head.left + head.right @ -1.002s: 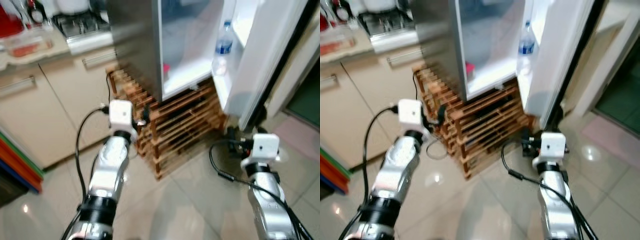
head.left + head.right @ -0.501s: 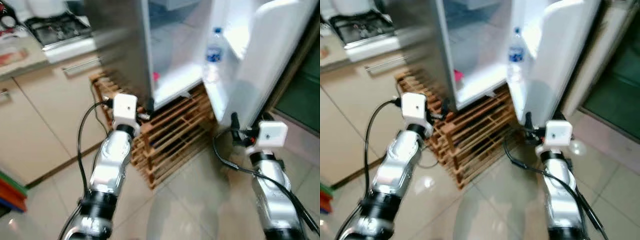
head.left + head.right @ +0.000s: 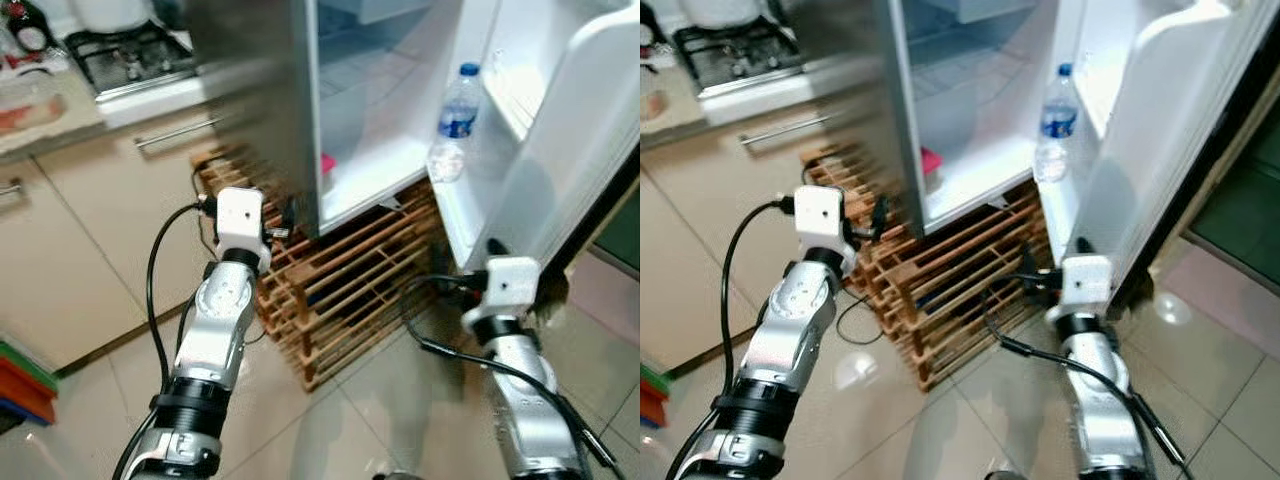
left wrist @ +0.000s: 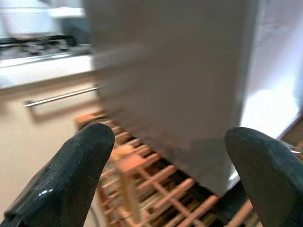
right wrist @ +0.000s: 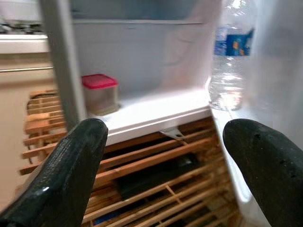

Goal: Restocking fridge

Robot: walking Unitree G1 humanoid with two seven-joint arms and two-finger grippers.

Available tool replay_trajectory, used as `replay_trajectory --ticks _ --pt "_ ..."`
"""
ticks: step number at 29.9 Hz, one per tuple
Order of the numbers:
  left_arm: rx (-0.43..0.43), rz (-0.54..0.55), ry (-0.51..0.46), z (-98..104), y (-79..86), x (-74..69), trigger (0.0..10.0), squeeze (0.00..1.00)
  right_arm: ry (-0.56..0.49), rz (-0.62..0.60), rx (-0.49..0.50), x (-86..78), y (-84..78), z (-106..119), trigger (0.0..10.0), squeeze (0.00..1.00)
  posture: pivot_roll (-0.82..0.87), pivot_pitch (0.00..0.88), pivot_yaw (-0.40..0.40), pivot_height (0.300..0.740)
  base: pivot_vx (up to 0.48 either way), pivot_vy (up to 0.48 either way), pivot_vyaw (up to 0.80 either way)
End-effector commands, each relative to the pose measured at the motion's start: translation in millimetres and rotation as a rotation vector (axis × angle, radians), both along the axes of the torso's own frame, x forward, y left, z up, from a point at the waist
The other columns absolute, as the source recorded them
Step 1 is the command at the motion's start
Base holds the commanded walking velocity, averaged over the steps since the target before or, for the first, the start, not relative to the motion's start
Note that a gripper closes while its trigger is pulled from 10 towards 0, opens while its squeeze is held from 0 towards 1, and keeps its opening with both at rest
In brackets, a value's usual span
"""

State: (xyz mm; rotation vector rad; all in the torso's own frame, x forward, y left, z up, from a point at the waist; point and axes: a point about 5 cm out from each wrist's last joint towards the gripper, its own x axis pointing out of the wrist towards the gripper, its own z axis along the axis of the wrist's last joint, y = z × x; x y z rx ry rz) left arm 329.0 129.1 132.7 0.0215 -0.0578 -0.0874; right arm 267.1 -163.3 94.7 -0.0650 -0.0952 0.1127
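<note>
My fridge (image 3: 290, 120) stands open before me, a water bottle (image 3: 452, 125) upright in its door shelf.

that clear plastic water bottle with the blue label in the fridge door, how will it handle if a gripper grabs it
The clear plastic water bottle with the blue label stands tall and narrow in the white fridge door shelf, so a sideways nudge would probably tip it. Its smooth, thin-looking wall may flex and slip under the fingers. How full it is cannot be told, so its weight is uncertain.

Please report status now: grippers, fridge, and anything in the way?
Left gripper open, empty. Right gripper open, empty. Fridge open, water bottle in door shelf, red-lidded container inside. Wooden rack under fridge.
</note>
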Motion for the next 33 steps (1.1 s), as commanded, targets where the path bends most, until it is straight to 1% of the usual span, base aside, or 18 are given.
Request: replay_trajectory --ticks 1,3,4,5,8,11,14,17,20,21,22,23,24,26,27,31,32,33 --pt "0.005 -0.006 -0.004 1.8 -2.2 0.8 10.0 0.0 0.007 -0.054 -0.035 -0.4 -16.2 0.7 10.0 0.0 -0.05 0.032 0.054 0.74 0.0 0.0 0.0" --pt "0.008 -0.005 0.0 1.3 -2.0 1.1 10.0 0.0 0.021 -0.108 -0.065 0.2 -28.3 -1.6 10.0 0.0 -0.05 0.032 0.054 0.74 0.0 0.0 0.0" --pt "0.011 -0.004 0.004 0.5 -1.4 1.8 10.0 0.0 0.047 -0.165 -0.087 1.1 -43.2 -5.5 10.0 0.0 -0.05 0.032 0.054 0.74 0.0 0.0 0.0" --pt "0.011 -0.004 0.004 0.5 -1.4 1.8 10.0 0.0 0.047 -0.165 -0.087 1.1 -43.2 -5.5 10.0 0.0 -0.05 0.032 0.054 0.74 0.0 0.0 0.0" --pt "0.015 -0.003 0.008 0.2 -0.3 3.1 10.0 0.0 0.065 -0.207 -0.103 3.6 -62.6 -7.3 10.0 0.0 -0.06 0.034 0.066 0.74 0.0 0.0 0.0" --pt "0.018 -0.003 0.01 0.1 -0.5 3.8 10.0 0.0 0.068 -0.217 -0.112 6.6 -74.0 -6.7 10.0 0.0 -0.06 0.035 0.066 0.74 0.0 0.0 0.0" --pt "0.018 -0.005 0.014 -0.3 -2.9 5.0 10.0 0.0 0.144 -0.226 -0.144 11.0 -86.3 -22.2 10.0 0.0 -0.07 0.034 0.07 0.74 0.0 0.0 0.0" --pt "0.015 -0.012 0.011 0.4 -5.0 4.9 10.0 0.0 0.173 -0.258 -0.146 12.5 -95.3 -26.5 10.0 0.0 -0.06 0.038 0.069 0.74 0.0 0.0 0.0" --pt "0.013 -0.014 0.007 1.4 -5.6 4.9 10.0 0.0 0.178 -0.3 -0.137 14.5 -106.3 -25.2 10.0 0.0 -0.06 0.038 0.069 0.74 0.0 0.0 0.0" --pt "0.012 -0.014 0.008 1.4 -5.4 4.8 10.0 0.0 0.18 -0.344 -0.163 14.1 -116.5 -22.8 10.0 0.0 -0.05 0.04 0.069 0.74 0.0 0.0 0.0" --pt "0.012 -0.014 0.008 1.4 -5.4 4.8 10.0 0.0 0.18 -0.344 -0.163 14.1 -116.5 -22.8 10.0 0.0 -0.05 0.04 0.069 0.74 0.0 0.0 0.0" --pt "0.011 -0.016 0.009 1.3 -5.4 4.8 10.0 0.0 0.182 -0.444 -0.24 11.8 -133.3 -18.8 10.0 0.0 -0.05 0.042 0.07 0.74 0.0 0.0 0.0" --pt "0.011 -0.016 0.009 1.3 -5.4 4.8 10.0 0.0 0.182 -0.444 -0.24 11.8 -133.3 -18.8 10.0 0.0 -0.05 0.042 0.07 0.74 0.0 0.0 0.0" --pt "0.011 -0.02 0.01 1.5 -5.5 4.8 10.0 0.0 0.162 -0.675 -0.405 2.9 -167.0 -6.1 10.0 0.0 -0.06 0.043 0.069 0.74 0.0 0.0 0.0" --pt "0.011 -0.021 0.01 1.4 -5.5 4.9 10.0 0.0 0.126 -0.743 -0.447 -0.1 -174.2 1.2 10.0 0.0 -0.06 0.043 0.07 0.74 0.0 0.0 0.0" --pt "0.012 -0.022 0.011 1.3 -5.3 5.0 10.0 0.0 0.081 -0.785 -0.465 -1.0 -177.8 7.5 10.0 0.0 -0.06 0.043 0.07 0.74 0.0 0.0 0.0" --pt "0.013 -0.022 0.013 0.9 -5.2 5.0 10.0 0.0 0.057 -0.712 -0.384 4.1 -161.0 6.0 10.0 0.0 -0.06 0.043 0.069 0.74 0.0 0.0 0.0" --pt "0.013 -0.022 0.013 0.9 -5.2 5.0 10.0 0.0 0.057 -0.712 -0.384 4.1 -161.0 6.0 10.0 0.0 -0.06 0.043 0.069 0.74 0.0 0.0 0.0"
